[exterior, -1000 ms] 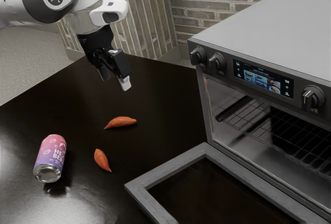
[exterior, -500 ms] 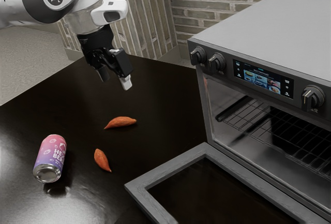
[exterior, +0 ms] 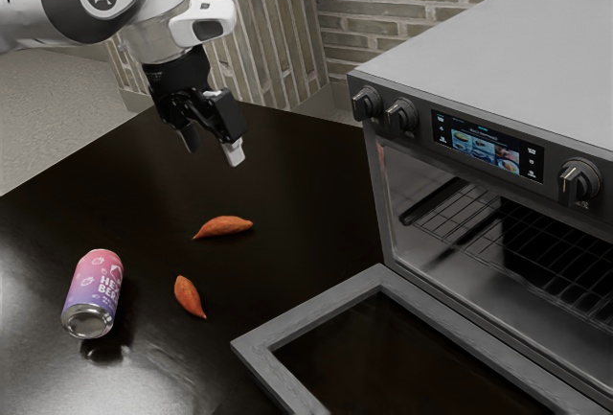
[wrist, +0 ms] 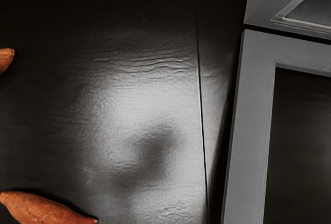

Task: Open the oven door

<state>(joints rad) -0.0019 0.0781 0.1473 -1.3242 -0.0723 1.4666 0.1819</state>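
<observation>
My gripper (exterior: 213,147) hangs above the dark table in the exterior view, its two fingers apart with nothing between them. It is well away from the oven (exterior: 479,60), touching neither oven nor door. The oven door (exterior: 311,314) is folded down, lying low in front of the oven, and the rack inside is exposed. In the wrist view the grey frame of the door (wrist: 251,115) runs beside the oven's edge (wrist: 264,12), with the dark door pane inside the frame.
Two orange sweet potatoes, one (exterior: 223,227) below the gripper and one (exterior: 190,296) nearer the camera, lie on the table (exterior: 144,185). A pink and purple can (exterior: 93,292) lies at the exterior view's left. Brick walls stand behind.
Over the last second my hand has shifted very slightly, its fingertips a touch higher in the exterior view. The door, can and sweet potatoes have stayed where they were.
</observation>
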